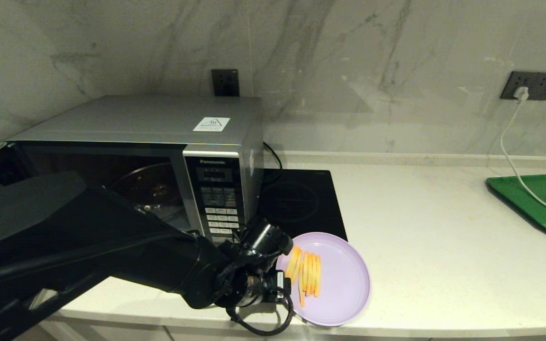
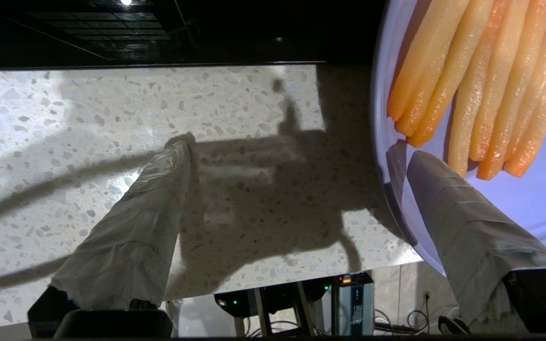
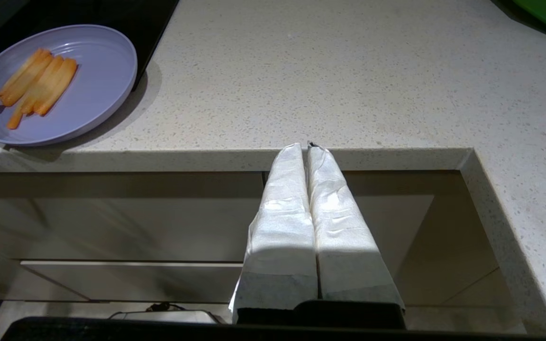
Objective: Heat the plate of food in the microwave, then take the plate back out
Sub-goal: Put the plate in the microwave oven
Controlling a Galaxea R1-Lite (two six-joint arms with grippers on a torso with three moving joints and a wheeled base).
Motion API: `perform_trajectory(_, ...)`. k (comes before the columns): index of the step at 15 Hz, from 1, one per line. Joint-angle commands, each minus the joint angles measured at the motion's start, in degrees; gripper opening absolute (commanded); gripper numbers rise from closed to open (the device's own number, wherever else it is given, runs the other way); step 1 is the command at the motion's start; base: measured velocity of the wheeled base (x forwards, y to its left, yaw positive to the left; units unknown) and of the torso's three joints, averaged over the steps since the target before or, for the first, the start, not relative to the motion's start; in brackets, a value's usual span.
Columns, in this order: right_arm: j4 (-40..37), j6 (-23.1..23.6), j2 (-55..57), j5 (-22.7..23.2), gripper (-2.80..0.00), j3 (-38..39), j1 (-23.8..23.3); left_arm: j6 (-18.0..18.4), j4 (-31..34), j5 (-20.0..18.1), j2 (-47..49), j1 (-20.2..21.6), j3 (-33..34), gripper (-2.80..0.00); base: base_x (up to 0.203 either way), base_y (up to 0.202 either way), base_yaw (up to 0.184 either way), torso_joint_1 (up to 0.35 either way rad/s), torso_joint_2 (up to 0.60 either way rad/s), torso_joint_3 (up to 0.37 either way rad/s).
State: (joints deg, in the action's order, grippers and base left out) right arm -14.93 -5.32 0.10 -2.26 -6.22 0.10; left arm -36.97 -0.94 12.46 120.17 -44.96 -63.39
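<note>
Head view: high, facing forward-down over bench [image 1: 443,246]. Left wrist: close above plate [image 2: 538,208] rim. Right wrist: above bench edge, farther. All share plate.

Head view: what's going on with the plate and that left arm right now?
The left gripper is open at the plate's left edge, one finger over the rim, the other over the counter; nothing is gripped. The plate of fries sits by the counter's front edge. The microwave door is open. The right gripper is shut, parked above the counter edge.
</note>
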Motion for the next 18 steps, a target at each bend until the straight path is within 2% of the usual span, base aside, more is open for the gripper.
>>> perform_trajectory(1,-0.1,0.0,0.0,0.0,-2.80,0.0,0.0,-0.2,0.1,0.1,0.1,0.1,0.3,0.00,0.000,0.000,0.000,0.000,0.00,0.000)
perform_trajectory(5,-0.1,0.0,0.0,0.0,-2.80,0.0,0.0,0.1,2.7,0.1,0.5,0.1,0.3,0.00,0.000,0.000,0.000,0.000,0.00,0.000)
perform_trajectory(6,-0.1,0.0,0.0,0.0,-2.80,0.0,0.0,0.1,3.6,0.2,0.9,0.1,0.2,-2.80,0.000,0.000,0.000,0.000,0.00,0.000)
perform_trajectory(18,-0.1,0.0,0.0,0.0,-2.80,0.0,0.0,-0.4,3.8,-0.1,-1.6,-0.1,0.4,-2.80,0.000,0.000,0.000,0.000,0.00,0.000)
